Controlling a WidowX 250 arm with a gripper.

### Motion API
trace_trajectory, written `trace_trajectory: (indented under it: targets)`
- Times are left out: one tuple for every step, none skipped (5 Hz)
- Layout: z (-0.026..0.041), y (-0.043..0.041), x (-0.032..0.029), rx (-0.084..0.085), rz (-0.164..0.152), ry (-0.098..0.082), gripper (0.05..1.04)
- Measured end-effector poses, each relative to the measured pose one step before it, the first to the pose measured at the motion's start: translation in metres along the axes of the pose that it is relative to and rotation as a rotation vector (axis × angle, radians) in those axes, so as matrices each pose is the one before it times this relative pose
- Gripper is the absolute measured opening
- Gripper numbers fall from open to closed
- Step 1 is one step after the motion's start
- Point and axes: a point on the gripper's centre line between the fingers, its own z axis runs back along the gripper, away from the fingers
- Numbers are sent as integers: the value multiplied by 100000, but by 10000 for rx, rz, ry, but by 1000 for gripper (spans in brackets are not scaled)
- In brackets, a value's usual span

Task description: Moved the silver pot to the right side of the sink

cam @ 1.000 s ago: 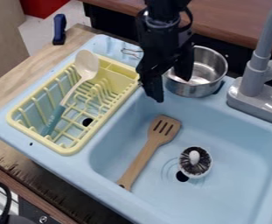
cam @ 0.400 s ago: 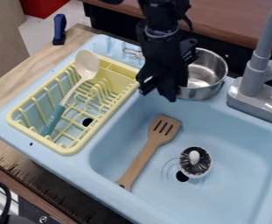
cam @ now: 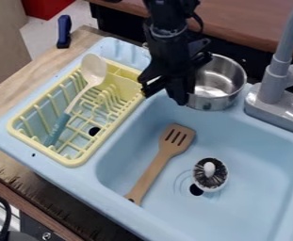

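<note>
On the far rim of the sink [cam: 95, 190], just left of the gray faucet [cam: 273, 84], can see the silver pot [cam: 216, 101], upright and open at the top. Looks round and smooth, with fairly low walls, pale glare on the inside bottom and darker bands around the inner wall. Has its left side partly hidden behind the black tool [cam: 165, 96]. Hanging at the far left corner of the basin: that same tool, with fingers spread apart and pale blue visible between. Cannot tell about contact with the pot.

Over the left part of the light blue sink, a pale yellow drying rack [cam: 76, 162], with a spoon [cam: 94, 70] lying in it, cream at the head and teal along the handle. In the basin, a slotted wooden spatula [cam: 155, 169], head toward the far side, handle toward the near left. To the right of it, a round brush [cam: 209, 169] with dark bristles and a white knob, beside a dark drain hole [cam: 196, 190].

At the left, light wood grain on the bench [cam: 10, 99], with a dark blue clamp [cam: 63, 32] at its far edge. Farther back, something red [cam: 44, 7] above a pale floor; across the far right, a reddish-brown wooden surface [cam: 249, 23]. At the near left, a black cable [cam: 9, 212].
</note>
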Motion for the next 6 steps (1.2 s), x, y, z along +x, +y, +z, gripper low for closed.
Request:
trace_trajectory:
  targets:
    - [779, 608, 334, -125, -230, -207, 58]
    - [796, 1684, 559, -139, -757, 4, 58]
    - [964, 1564, 157, -199, -1161, 292, 58]
    - [660, 1515, -1224, 159, -2291, 699, 58]
    - [197, 266, -1886, 34, -1698, 155, 58]
    - [-268, -729, -2243, 352, -2493, 64, 58]
